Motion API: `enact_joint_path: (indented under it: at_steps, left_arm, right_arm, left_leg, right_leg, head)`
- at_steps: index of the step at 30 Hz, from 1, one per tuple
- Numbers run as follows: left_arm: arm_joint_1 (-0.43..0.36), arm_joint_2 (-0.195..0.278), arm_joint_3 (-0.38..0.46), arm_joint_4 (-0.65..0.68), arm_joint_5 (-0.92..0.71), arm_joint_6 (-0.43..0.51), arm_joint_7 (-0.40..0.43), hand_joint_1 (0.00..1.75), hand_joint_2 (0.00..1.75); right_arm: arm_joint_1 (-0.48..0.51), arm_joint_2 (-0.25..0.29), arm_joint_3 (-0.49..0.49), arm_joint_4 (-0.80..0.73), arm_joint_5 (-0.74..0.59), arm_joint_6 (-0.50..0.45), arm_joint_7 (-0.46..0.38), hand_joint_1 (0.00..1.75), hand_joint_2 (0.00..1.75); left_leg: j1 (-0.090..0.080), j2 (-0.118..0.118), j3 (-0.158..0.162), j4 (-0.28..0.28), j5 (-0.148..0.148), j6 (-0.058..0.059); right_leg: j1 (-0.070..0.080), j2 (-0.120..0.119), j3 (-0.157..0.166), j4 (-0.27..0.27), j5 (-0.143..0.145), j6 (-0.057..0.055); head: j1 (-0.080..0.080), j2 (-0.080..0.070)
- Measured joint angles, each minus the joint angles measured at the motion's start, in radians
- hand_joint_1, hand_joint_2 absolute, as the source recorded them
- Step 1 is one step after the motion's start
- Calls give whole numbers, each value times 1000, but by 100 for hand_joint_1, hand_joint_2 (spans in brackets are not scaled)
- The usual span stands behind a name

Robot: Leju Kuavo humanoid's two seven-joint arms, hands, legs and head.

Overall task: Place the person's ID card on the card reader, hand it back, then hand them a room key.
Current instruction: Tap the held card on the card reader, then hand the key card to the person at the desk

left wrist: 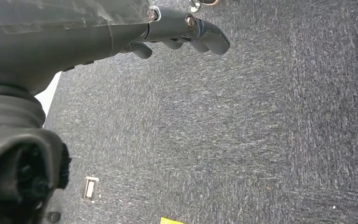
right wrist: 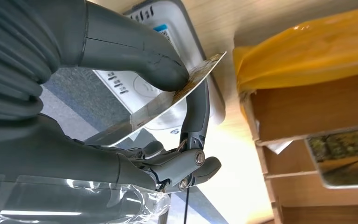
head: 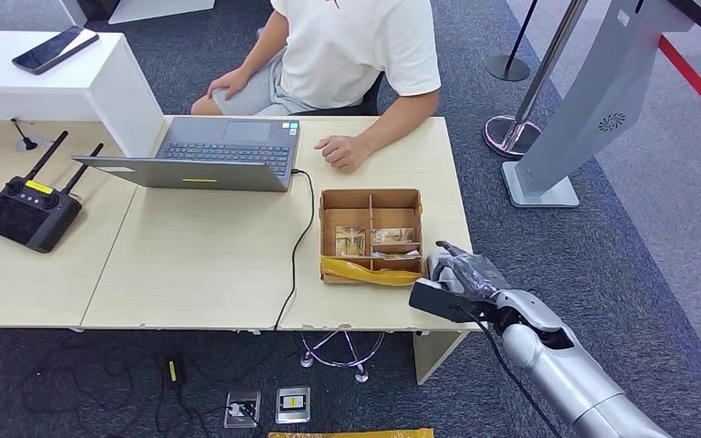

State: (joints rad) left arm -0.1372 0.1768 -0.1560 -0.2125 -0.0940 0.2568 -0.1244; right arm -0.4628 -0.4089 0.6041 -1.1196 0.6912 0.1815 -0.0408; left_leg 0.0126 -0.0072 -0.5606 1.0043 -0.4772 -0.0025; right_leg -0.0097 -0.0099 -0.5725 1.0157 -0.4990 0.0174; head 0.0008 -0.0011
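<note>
Pinching the ID card [right wrist: 168, 100] between thumb and fingers [right wrist: 196, 116], the right hand [head: 456, 278] sits at the table's [head: 210, 255] near right corner, just beside the cardboard box [head: 371, 235]. The card hangs tilted just over the white card reader [right wrist: 177, 28]. A person's hand [head: 342, 151] rests on the table by the laptop [head: 210, 153]. The left hand [left wrist: 182, 32] hangs over carpet, fingers curled in on nothing.

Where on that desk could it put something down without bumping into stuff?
The widest bare patch of desk lies between the laptop, the black remote controller and the cardboard box. It is crowded at the right corner, where the right hand holds a card above the card reader beside the box.
</note>
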Motion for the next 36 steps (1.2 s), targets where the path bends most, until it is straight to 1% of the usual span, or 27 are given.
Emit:
enact_joint_path:
  at_steps: [7, 14, 18, 23, 26, 29, 36]
  left_arm:
    - [0, 0, 0, 0, 0, 5, -4, 0, 0]
    - [0, 0, -1, 0, -4, 6, -20, 0, 0]
    - [0, 1, -2, 0, -6, 6, -26, 0, 0]
    - [0, 1, -7, 0, -17, 6, -36, 0, 0]
    - [-2, 1, -13, 0, -29, 6, -41, 0, 0]
    - [-10, 0, -20, 0, -42, 3, -41, 0, 0]
    - [-36, 0, -35, -1, -65, -7, -35, 0, 0]
  right_arm:
    - [-23, -4, -25, 12, -3, -4, 1, 175, 175]
    - [-93, -34, -80, 17, 22, -10, -3, 175, 175]
    - [-173, -44, -101, 22, 55, -21, -30, 175, 175]
    - [-318, -43, -108, 39, 75, -25, -73, 175, 175]
    - [-409, -26, -104, 69, 89, -39, -105, 175, 175]
    - [-489, 6, -94, 117, 109, -63, -134, 175, 175]
    - [-631, 110, -68, 278, 151, -124, -184, 175, 175]
  left_leg:
    - [0, 0, 0, 0, 0, 0]
    - [0, 1, -1, 0, 0, 0]
    - [0, 2, -1, 0, 0, 0]
    - [0, 2, -1, 0, 0, 0]
    - [0, 2, -1, 0, 0, 0]
    - [0, 2, -1, 0, 0, 0]
    - [0, 2, -1, 0, 0, 0]
  right_leg:
    - [0, 0, 0, 0, 0, 0]
    - [0, 1, -1, 0, 0, 0]
    - [0, 2, -1, 0, 1, 0]
    - [0, 2, -1, 1, 1, 0]
    - [0, 2, -1, 1, 1, 0]
    - [0, 2, -1, 1, 1, 0]
    - [0, 1, -1, 2, 1, 0]
  head:
    - [0, 0]
    - [0, 0]
    - [0, 0]
    - [0, 0]
    - [0, 0]
    - [0, 0]
    - [0, 0]
